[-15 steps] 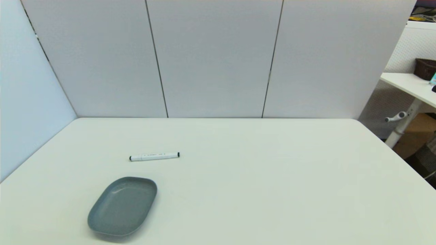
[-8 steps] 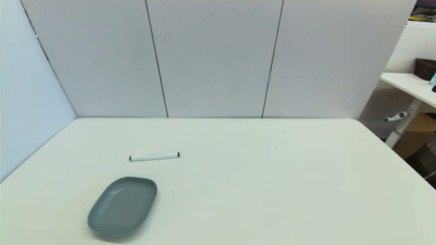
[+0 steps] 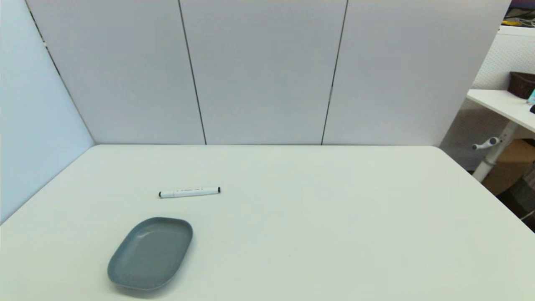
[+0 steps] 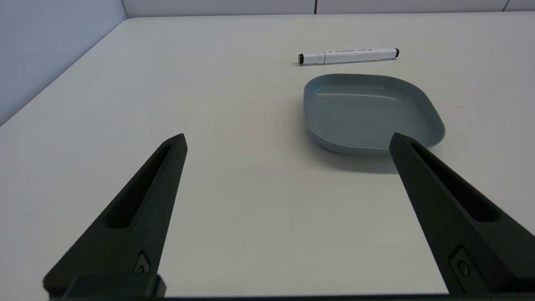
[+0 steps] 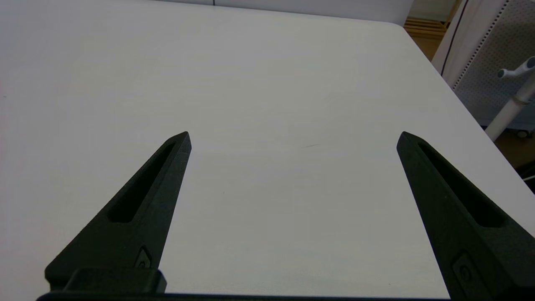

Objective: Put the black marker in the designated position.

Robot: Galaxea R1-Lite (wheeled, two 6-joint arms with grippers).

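The black marker (image 3: 189, 192), a slim white pen with black tips, lies flat on the white table left of centre, but right of centre in the left wrist view (image 4: 348, 56). Just nearer than it sits an empty grey dish (image 3: 150, 252) (image 4: 370, 110). My left gripper (image 4: 288, 140) is open, low over the table near its front left, well short of the dish and marker. My right gripper (image 5: 294, 138) is open over bare table on the right side, holding nothing. Neither arm shows in the head view.
White partition panels (image 3: 267, 71) close off the back and left of the table. The table's right edge (image 3: 480, 184) drops to a floor with another desk's leg (image 5: 512, 104) and a cardboard box (image 3: 512, 165).
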